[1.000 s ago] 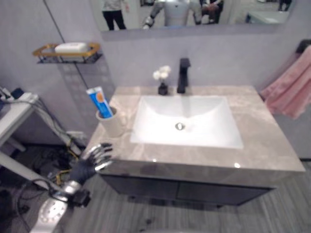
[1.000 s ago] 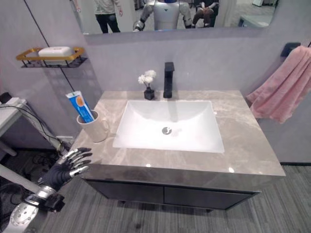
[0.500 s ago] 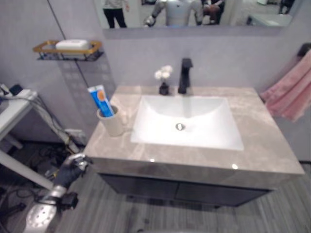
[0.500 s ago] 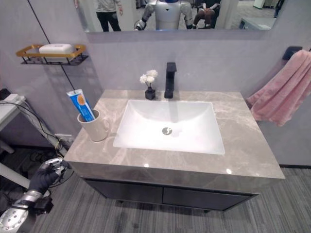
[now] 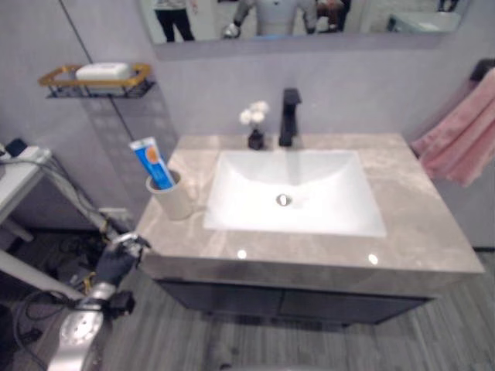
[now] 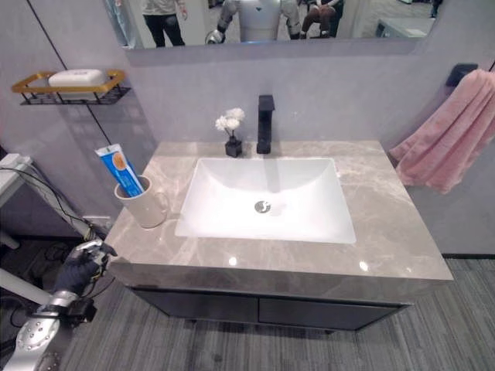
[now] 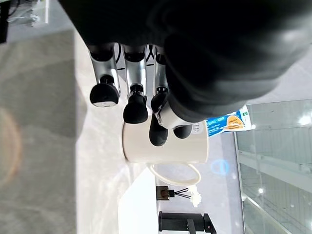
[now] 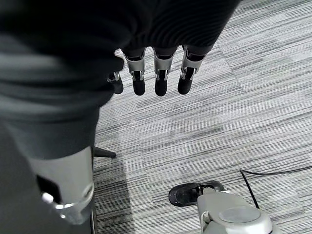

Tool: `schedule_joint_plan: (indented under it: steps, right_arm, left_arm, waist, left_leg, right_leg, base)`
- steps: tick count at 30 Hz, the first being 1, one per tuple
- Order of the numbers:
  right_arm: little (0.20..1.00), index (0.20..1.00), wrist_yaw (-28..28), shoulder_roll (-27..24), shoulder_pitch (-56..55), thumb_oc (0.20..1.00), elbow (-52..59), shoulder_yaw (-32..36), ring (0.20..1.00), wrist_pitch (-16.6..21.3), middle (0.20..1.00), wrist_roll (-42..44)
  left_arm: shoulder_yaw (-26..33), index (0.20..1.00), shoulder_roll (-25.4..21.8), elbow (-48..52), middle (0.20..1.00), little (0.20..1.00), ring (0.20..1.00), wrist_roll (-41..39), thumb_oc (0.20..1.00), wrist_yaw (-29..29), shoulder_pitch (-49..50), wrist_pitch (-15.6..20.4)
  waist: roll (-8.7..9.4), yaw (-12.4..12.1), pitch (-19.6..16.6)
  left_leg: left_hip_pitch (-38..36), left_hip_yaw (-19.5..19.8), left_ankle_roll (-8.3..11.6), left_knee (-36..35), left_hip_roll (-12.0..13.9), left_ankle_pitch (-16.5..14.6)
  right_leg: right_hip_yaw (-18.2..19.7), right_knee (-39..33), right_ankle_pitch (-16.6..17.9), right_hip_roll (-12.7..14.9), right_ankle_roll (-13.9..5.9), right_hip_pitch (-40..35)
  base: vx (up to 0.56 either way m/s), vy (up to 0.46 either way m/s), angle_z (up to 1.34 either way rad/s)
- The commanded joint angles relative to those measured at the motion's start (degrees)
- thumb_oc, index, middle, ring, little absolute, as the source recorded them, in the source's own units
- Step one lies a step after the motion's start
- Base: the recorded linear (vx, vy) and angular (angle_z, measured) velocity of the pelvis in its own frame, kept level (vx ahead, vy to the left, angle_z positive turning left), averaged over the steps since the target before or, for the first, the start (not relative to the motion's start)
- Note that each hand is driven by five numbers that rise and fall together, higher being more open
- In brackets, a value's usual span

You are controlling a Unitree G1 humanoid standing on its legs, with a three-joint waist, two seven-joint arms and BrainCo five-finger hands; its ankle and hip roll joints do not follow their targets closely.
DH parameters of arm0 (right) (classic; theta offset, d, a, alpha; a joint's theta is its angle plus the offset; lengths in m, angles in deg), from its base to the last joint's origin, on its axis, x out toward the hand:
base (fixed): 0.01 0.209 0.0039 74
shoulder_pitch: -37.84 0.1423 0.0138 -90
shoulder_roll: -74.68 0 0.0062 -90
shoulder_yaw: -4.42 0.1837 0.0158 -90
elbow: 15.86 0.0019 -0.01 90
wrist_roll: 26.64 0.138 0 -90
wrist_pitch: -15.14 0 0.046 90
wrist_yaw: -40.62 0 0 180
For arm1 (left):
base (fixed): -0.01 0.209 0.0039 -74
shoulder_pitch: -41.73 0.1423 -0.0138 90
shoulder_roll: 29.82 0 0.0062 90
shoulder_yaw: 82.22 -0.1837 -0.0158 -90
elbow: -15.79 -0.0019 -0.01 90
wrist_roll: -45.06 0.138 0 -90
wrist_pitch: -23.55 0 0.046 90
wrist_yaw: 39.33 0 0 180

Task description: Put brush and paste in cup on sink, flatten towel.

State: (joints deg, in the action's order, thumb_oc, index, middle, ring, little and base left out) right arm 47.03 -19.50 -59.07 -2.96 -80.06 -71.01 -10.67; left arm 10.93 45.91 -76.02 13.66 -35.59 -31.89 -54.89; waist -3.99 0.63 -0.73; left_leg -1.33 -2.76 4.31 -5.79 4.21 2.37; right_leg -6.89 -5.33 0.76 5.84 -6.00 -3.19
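Paste (image 6: 115, 167) in cup (image 6: 145, 206) — left robot hand (image 6: 80, 267) lower, apart, curled.

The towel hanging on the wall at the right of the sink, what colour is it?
Pink. The hanging cloth towel shows best in the right eye view.

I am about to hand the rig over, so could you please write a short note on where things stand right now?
Left hand: low beside the counter's left front corner, fingers curled, holding nothing.
Right hand: hanging over the floor, fingers relaxed, holding nothing.
Toothpaste tube stands in the cup on the counter, left of the sink. I cannot see a brush in the cup.
Pink towel hangs bunched from its hook on the right wall.
Done: paste in cup. Left: check the brush, flatten the towel.
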Motion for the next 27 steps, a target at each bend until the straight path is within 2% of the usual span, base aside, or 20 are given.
schedule_joint_plan:
  steps: [1,14,27]
  right_arm:
    - [1.0,1.0,0.8,1.4,2.3,1.0,-1.3,-0.5,1.0,0.8,1.0,0.8]
    - [1.0,1.0,2.1,1.5,2.2,1.0,-0.9,-1.3,1.0,0.6,1.0,0.0]
    - [1.0,1.0,1.1,1.7,1.7,1.0,-1.6,-2.5,1.0,-0.2,1.0,-0.5]
  left_arm:
    - [2.6,0.2,-1.7,1.1,0.2,0.2,0.2,-0.1,0.2,-1.1,-3.5,2.7]
    - [2.3,0.2,-3.0,1.3,0.2,0.2,0.2,2.4,0.2,-3.7,-6.4,1.0]
    - [2.3,0.2,-4.2,-1.0,0.2,0.2,0.2,3.5,0.2,-5.3,-10.5,-0.4]
  waist:
    - [3.15,1.3,1.6]
    - [2.32,2.4,1.7]
    - [2.52,3.1,1.8]
  left_leg:
    - [-1.0,-1.3,-2.48,0.8,0.1,-4.1]
    - [-1.2,-1.9,-2.3,0.8,0.3,-4.1]
    - [-1.1,-2.2,-2.1,0.8,0.4,-3.9]
  right_leg:
    - [-0.2,0.3,0.4,2.8,0.61,-0.5]
    - [0.4,0.3,0.3,2.6,0.73,-0.3]
    - [0.5,0.3,0.3,2.3,0.88,0.1]
  base:
    - [0.0,0.0,0.0]
    - [0.0,-0.006,-0.02]
    - [0.0,-0.002,0.0]
